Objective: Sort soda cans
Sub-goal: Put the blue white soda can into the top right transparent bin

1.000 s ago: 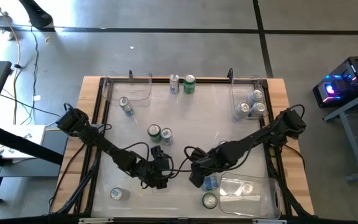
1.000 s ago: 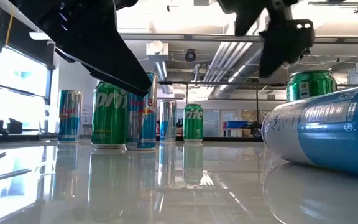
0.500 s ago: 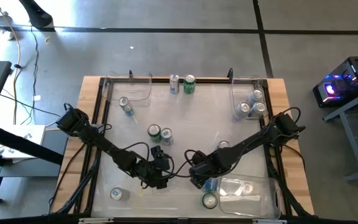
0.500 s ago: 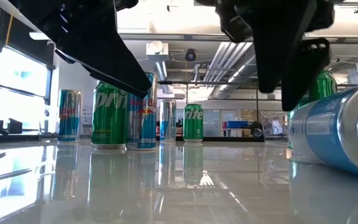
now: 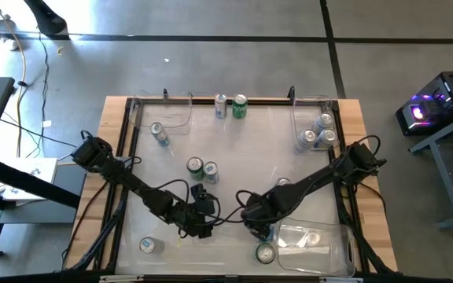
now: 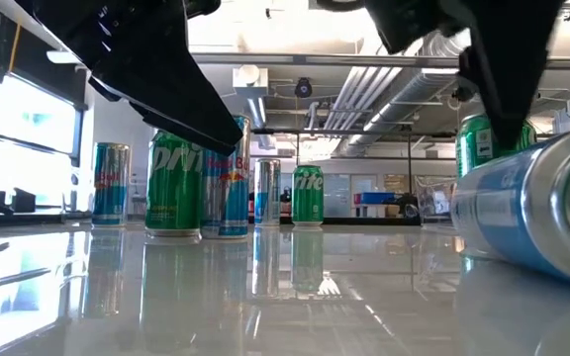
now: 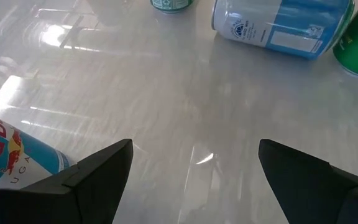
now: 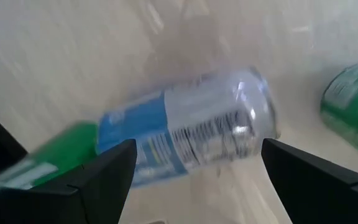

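Blue and silver-white soda can (image 8: 185,134) lying on its side on the pale tabletop (image 8: 61,68), blurred, between the right gripper (image 8: 194,180) and its wide-apart jaws, part of a green can (image 8: 353,112) beside it, green patch (image 8: 48,155) at its other end

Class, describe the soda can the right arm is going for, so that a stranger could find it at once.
Start at the clear plastic bin at the table's near right corner. Just left of it, under the open right end effector, is a blue-and-silver aluminium can. Unlike the upright green can beside it, it lies on its side.
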